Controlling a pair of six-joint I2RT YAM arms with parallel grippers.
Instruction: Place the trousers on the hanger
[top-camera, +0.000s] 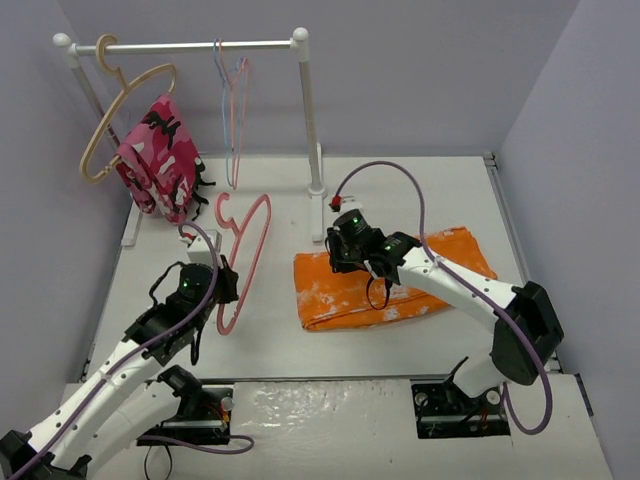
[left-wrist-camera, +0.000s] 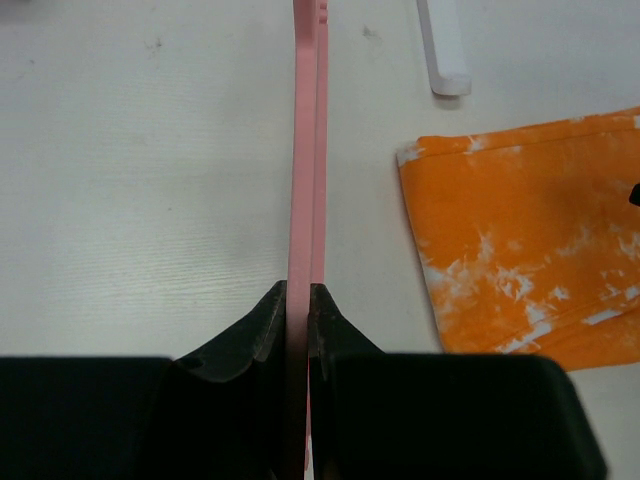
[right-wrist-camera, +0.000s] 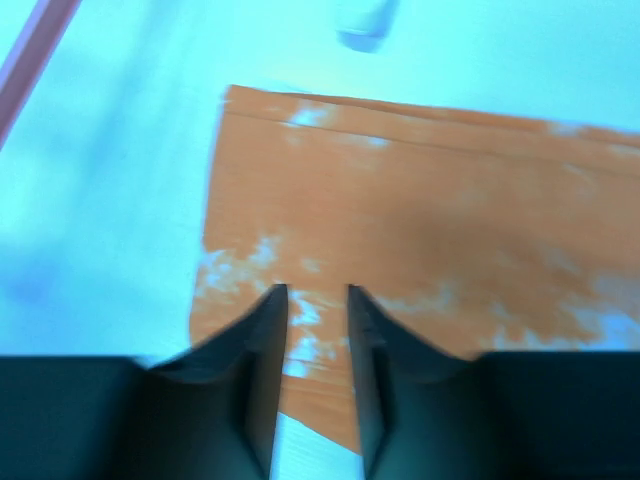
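one table: white, with pale lilac walls on three sides; everything below sits on it.
clothes rail: white, at the far left. its right post comes down just behind the trousers' far left corner, and a white foot shows near that corner in the left wrist view.
right arm: reaches from the near right across the trousers and hides their middle from above.
trousers: orange with white blotches, folded flat into a rectangle at centre right, beside the hanger and apart from it.
patterned garment: pink and red, hung from a beige hanger at the rail's left end.
hanger: salmon pink, left of the trousers, hook toward the rail. it is seen edge-on from the wrist; whether its far end touches the table cannot be told.
wire hangers: thin, pink and blue, hung mid-rail.
left gripper: jaws clamped on the hanger's near end.
right gripper: jaws a narrow gap apart with nothing between them, over the trousers' left end. the view is blurred, but the jaws are well above the cloth.
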